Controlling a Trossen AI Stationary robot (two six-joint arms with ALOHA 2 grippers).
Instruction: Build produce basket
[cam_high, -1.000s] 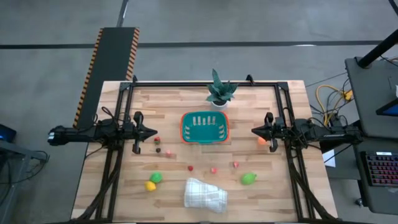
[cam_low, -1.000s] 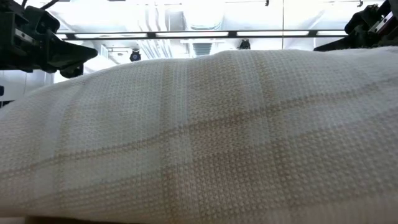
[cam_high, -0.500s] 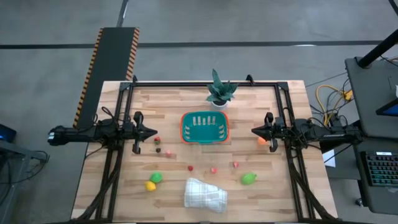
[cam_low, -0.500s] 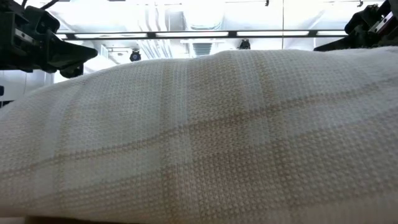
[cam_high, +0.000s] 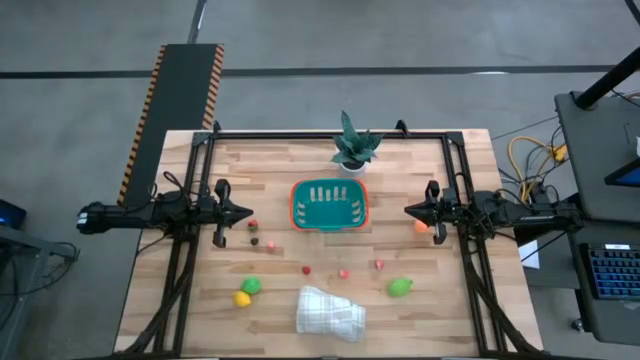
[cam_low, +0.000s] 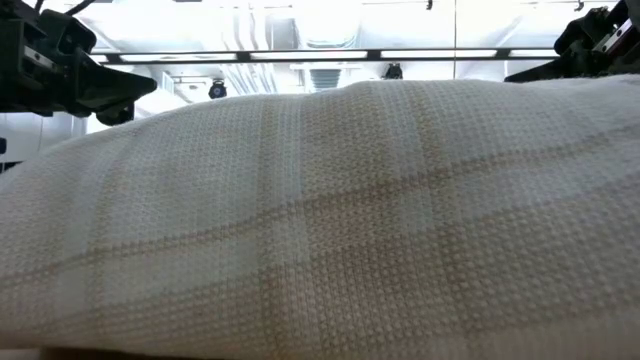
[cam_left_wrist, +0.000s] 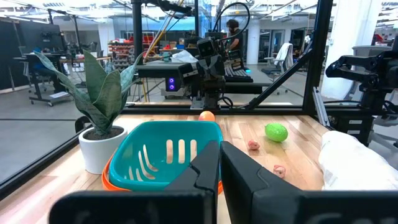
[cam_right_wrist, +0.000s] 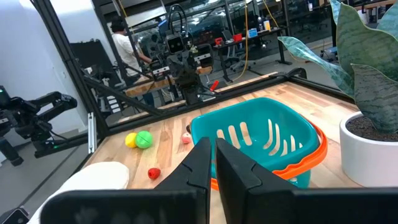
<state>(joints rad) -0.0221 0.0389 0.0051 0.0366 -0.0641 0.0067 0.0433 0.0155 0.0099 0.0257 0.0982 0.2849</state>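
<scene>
The teal basket (cam_high: 329, 205) with its orange rim stands on its base at the middle of the wooden table. The produce lies loose on the tabletop around it: a green piece (cam_high: 251, 286) and a yellow one (cam_high: 242, 298) near left, a green one (cam_high: 400, 288) near right, an orange one (cam_high: 421, 226) under the right arm, pink bits (cam_high: 343, 272) and small red and dark berries (cam_high: 255, 240). My left gripper (cam_high: 250, 212) hovers shut, pointing level at the basket (cam_left_wrist: 165, 155) from its left. My right gripper (cam_high: 407, 210) hovers shut on the basket's (cam_right_wrist: 258, 140) right. Neither holds anything.
A potted plant (cam_high: 352, 145) stands just behind the basket. A folded white cloth (cam_high: 330, 312) lies at the near edge and fills the low view (cam_low: 320, 220). A black frame (cam_high: 330, 134) borders the table. A person (cam_right_wrist: 127, 46) shows in the room beyond.
</scene>
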